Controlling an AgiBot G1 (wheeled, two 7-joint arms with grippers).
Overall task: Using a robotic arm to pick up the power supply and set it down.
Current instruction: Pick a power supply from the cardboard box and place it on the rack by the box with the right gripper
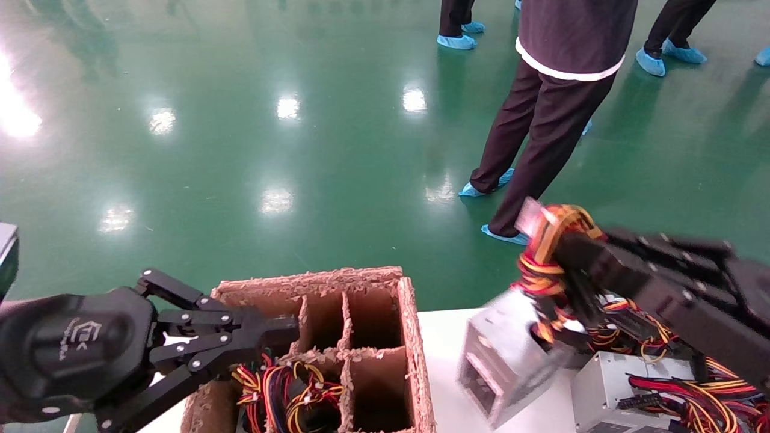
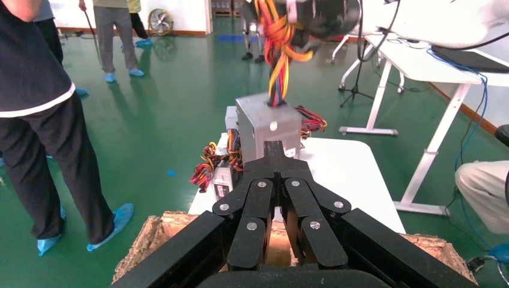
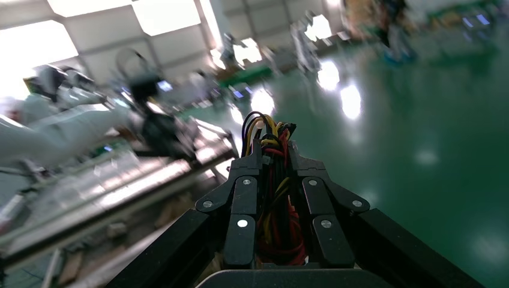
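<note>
The power supply (image 1: 504,356), a silver-grey metal box, hangs tilted just above the white table (image 1: 442,343). Its bundle of red, yellow and black wires (image 1: 537,272) runs up into my right gripper (image 1: 562,252), which is shut on those wires. In the right wrist view the bundle (image 3: 273,198) fills the gap between the fingers of the right gripper (image 3: 273,150). My left gripper (image 1: 287,328) is shut and empty, held over the brown carton (image 1: 410,337). The left wrist view shows the left gripper (image 2: 276,150) with the hanging power supply (image 2: 268,123) beyond it.
The divided cardboard carton has one compartment holding wires (image 1: 289,385). More silver power supplies with wire tangles (image 1: 625,385) lie on the table at the right. A person in dark clothes (image 1: 541,120) stands on the green floor behind the table.
</note>
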